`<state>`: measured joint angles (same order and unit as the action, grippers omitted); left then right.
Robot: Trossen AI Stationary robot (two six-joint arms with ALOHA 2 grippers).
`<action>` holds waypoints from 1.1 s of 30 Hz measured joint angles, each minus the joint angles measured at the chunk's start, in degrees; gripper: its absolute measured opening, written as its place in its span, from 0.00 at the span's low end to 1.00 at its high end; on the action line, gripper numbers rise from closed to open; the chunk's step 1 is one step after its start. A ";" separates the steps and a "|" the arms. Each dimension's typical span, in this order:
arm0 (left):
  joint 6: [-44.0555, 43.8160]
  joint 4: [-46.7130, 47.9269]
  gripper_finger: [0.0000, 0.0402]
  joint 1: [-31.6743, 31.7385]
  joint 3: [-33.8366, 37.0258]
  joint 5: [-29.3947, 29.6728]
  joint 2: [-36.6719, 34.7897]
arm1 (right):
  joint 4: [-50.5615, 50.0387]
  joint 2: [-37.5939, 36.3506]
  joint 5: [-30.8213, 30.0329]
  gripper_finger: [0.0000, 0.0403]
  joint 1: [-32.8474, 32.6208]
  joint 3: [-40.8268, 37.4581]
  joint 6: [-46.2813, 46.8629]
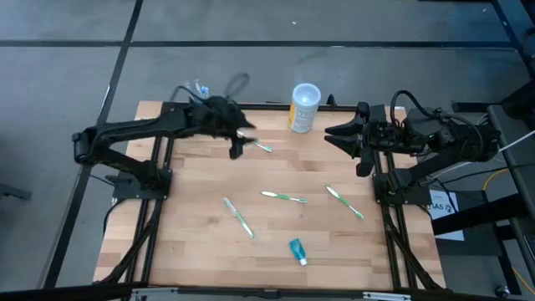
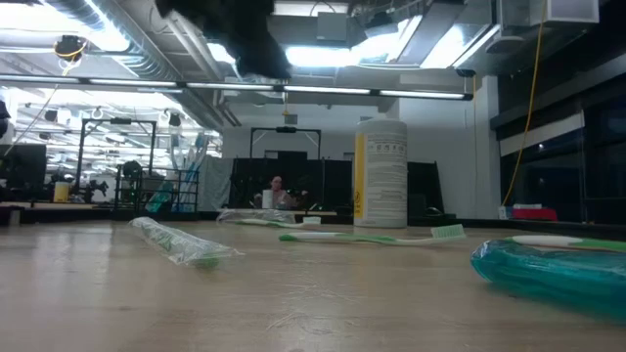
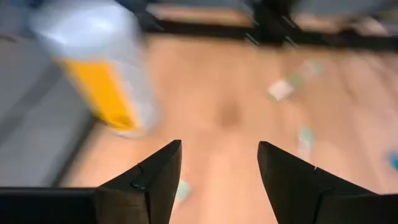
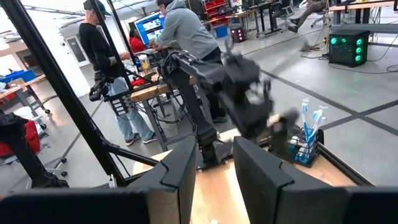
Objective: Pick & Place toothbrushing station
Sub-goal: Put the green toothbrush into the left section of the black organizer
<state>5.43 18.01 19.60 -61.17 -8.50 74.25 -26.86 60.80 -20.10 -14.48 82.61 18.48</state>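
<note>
Left fingers [image 3: 155,180] partly open, empty.

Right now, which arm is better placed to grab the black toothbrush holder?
Left, probably. The left end effector, open, hangs at the far left corner near the toothbrush holder; the right end effector waits across the table, past the cup.

Little lettering can be read anywhere in these views. The white-and-yellow cup [image 2: 381,173] on the counter [image 1: 209,251] carries lines of print, too small to make out. A white label [image 1: 440,203] on the frame beside the right arm shows dark letters that are only partly legible.
</note>
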 joint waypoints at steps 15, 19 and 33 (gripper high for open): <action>22.89 8.93 0.51 -0.53 -5.73 -0.71 24.13 | 0.27 0.00 -0.37 0.27 0.00 0.00 2.09; 27.89 9.25 0.51 0.97 -12.22 -0.29 30.85 | 0.24 0.00 -0.92 0.27 0.00 0.00 2.05; 32.00 11.03 0.47 2.85 -17.59 0.97 40.14 | 0.20 0.00 -3.86 0.27 -2.32 0.00 2.33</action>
<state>37.43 29.04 22.44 -78.76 -7.53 114.39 -26.66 60.80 -23.96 -16.79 82.61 20.81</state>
